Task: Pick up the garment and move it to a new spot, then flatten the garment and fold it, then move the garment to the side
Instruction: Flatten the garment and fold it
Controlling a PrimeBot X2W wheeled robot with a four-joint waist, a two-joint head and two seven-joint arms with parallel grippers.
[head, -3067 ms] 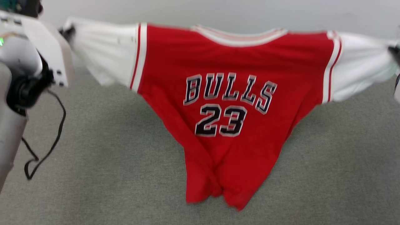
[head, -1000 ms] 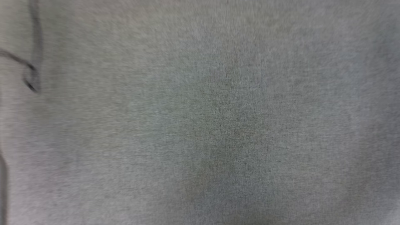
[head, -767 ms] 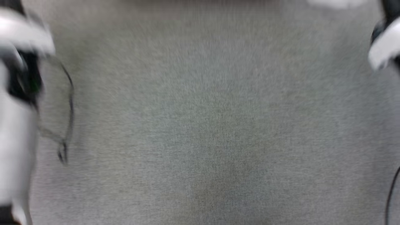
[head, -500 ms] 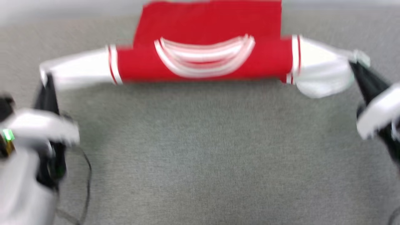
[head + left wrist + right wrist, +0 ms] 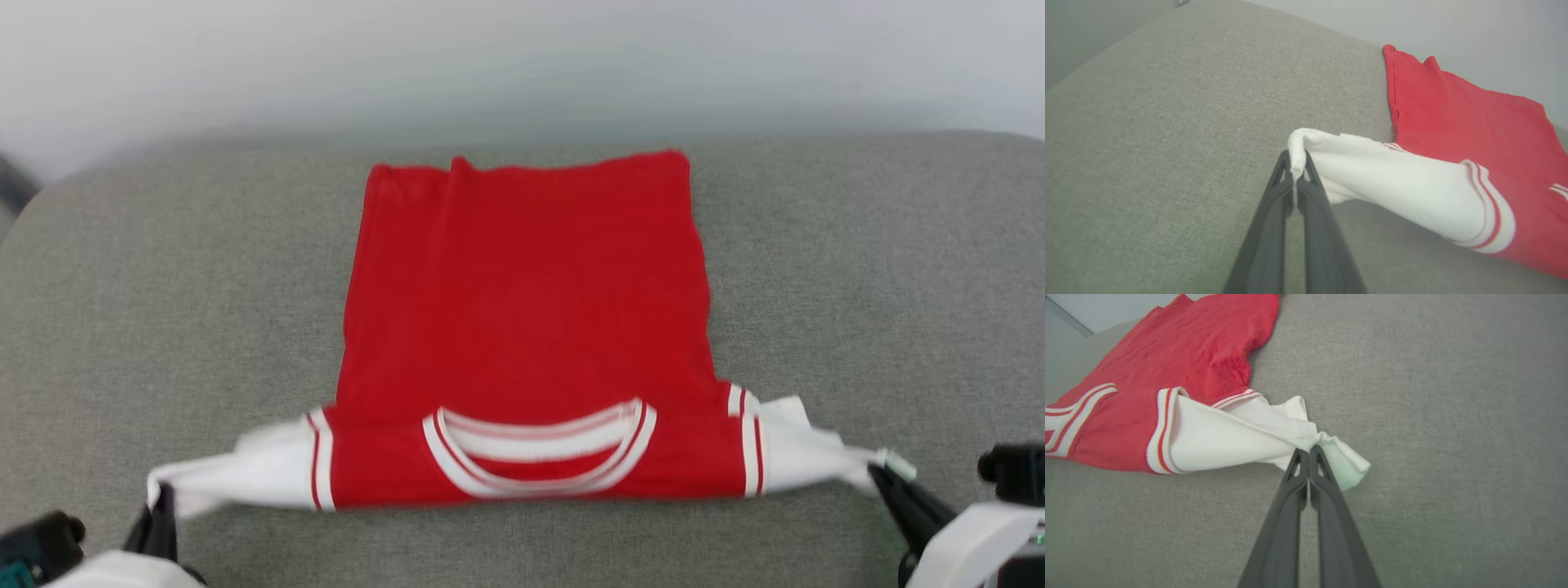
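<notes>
The garment lies partly on the grey padded surface, collar nearest, its white sleeve tips clenched in the left gripper and right gripper.

Soft matt red cloth garment with ribbed striped trim, coarse grey woven fabric surface, matt dark plastic-looking fingers

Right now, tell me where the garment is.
In the head view the garment lies at the centre of the grey fabric surface, collar nearest the robot, sleeve tips pinched by the left claw and right claw.
</notes>
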